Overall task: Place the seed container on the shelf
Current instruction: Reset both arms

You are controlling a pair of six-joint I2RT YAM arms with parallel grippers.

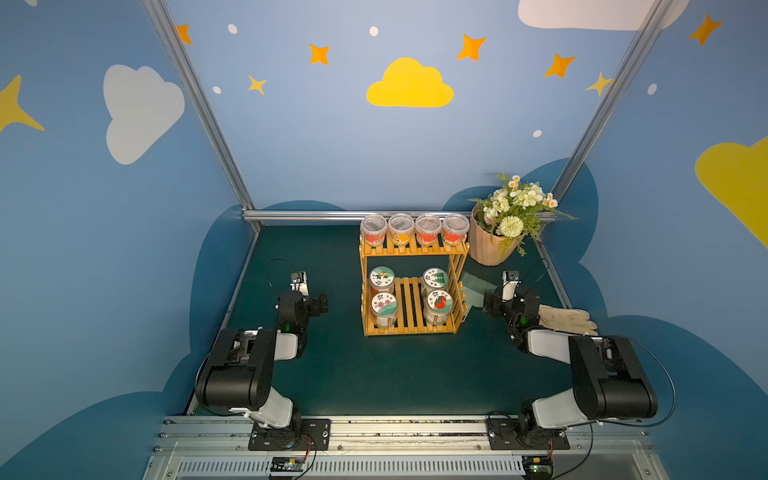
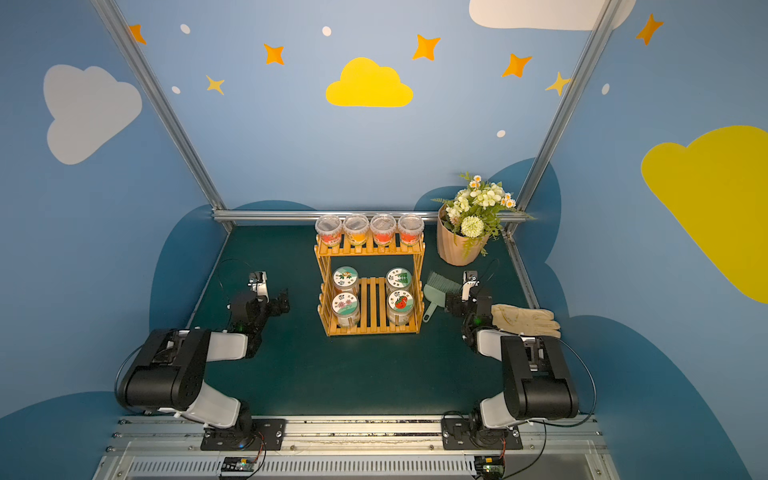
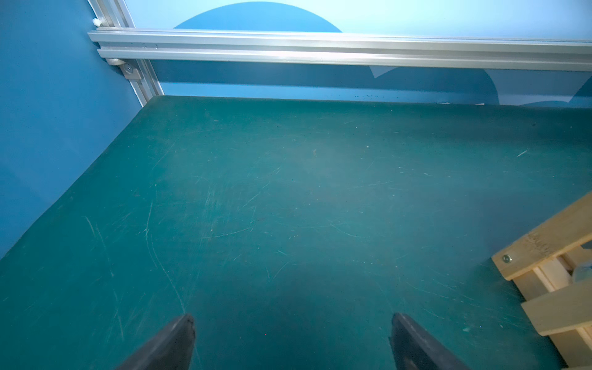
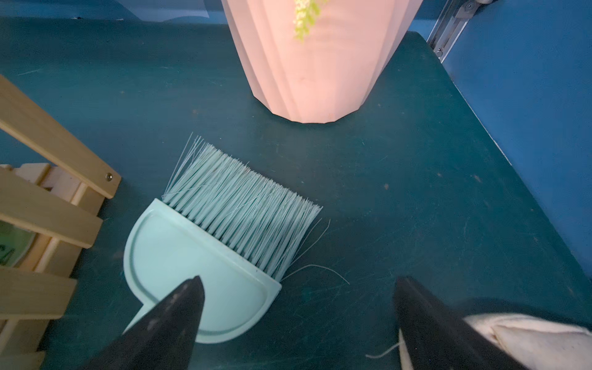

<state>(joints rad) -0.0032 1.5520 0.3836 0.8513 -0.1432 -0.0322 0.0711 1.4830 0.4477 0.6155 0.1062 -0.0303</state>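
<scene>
Both arms, left [image 1: 237, 374] and right [image 1: 602, 382], rise from a metal rail [image 1: 374, 428] at the near edge and fold low over the green counter [image 1: 353, 374]. Left pincer [image 3: 293, 322] stands wide, with only bare counter between its fingers, off to the left of the shelf [image 3: 541, 243]. Right pincer [image 4: 298, 282] is wide too and holds nothing. It sits just beside a mint brush [image 4: 205, 256] that lies flat between the shelf and a cream glove [image 1: 565, 318], bristles toward a pink pot [image 4: 320, 64] of white and green flowers [image 1: 515, 203].

The shelf stands mid-counter, between the arms. Its lower tier carries four seed jars [image 1: 383, 304], upright, two at each side with bare slats between them. Their round lids show a green plant, a fir tree, pink blossoms and a red fruit, and the clear walls show pale contents I cannot make out. Along the top tier four clear-lidded tubs [image 1: 400, 227] stand in a close row, three filled red-orange, the second from the left yellow-orange
</scene>
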